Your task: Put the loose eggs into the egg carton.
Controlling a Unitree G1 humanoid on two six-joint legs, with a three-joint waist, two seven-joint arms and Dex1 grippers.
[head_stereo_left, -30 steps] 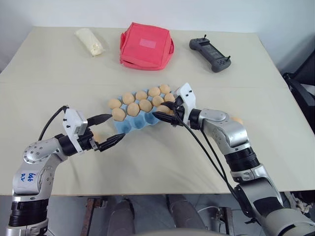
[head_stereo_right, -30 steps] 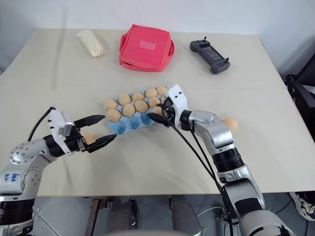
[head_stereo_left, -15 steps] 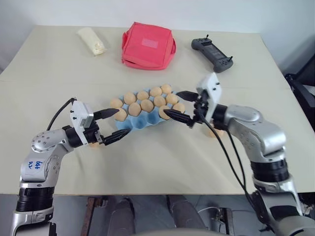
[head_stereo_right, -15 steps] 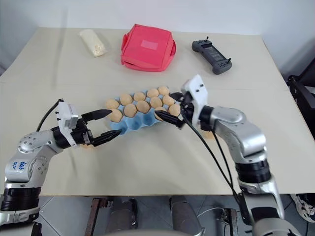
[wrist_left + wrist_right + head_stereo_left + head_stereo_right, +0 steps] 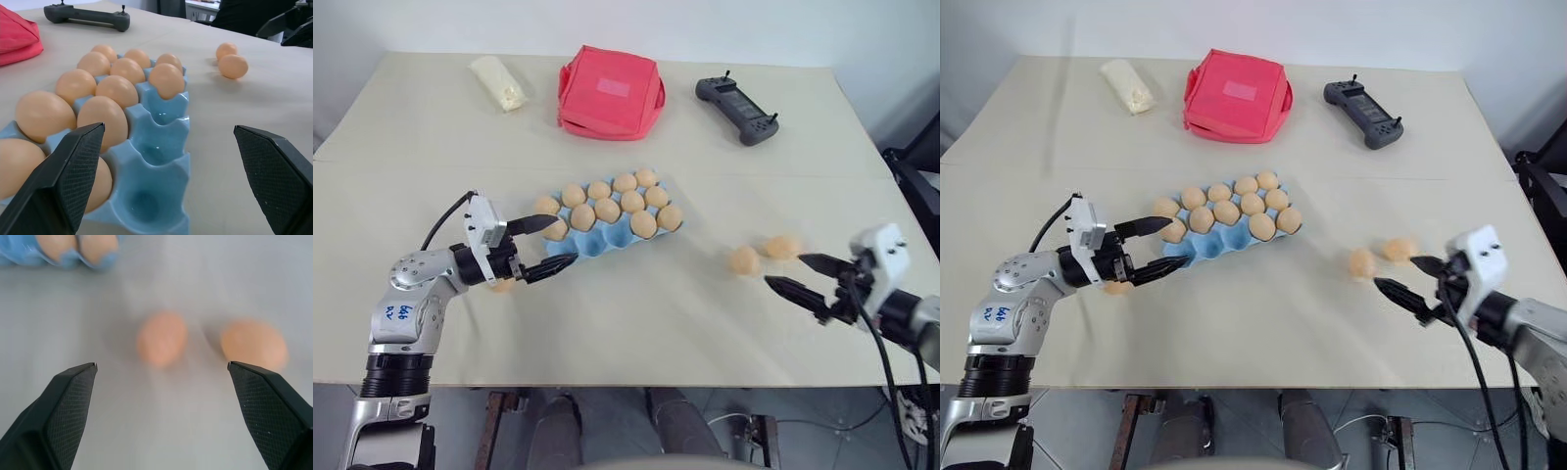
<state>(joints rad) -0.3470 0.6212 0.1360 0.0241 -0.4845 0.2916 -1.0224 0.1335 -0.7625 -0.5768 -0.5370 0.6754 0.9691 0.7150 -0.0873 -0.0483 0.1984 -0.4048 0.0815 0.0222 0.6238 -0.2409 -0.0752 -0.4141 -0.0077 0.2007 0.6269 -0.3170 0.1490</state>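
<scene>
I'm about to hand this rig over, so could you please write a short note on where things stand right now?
Left gripper: open, empty, at the near left end of the egg carton.
Right gripper: open, empty, just short of two loose eggs on the table, right of the carton.
A third loose egg lies under the left gripper.
Done: twelve eggs sit in cups.
Left: three loose eggs; the empty cups are in the near row.

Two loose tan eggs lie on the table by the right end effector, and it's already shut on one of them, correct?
Not quite. The two loose tan eggs do lie on the table by the right end effector, but it is open and holds nothing; the right wrist view shows both eggs beyond its spread fingers.
</scene>
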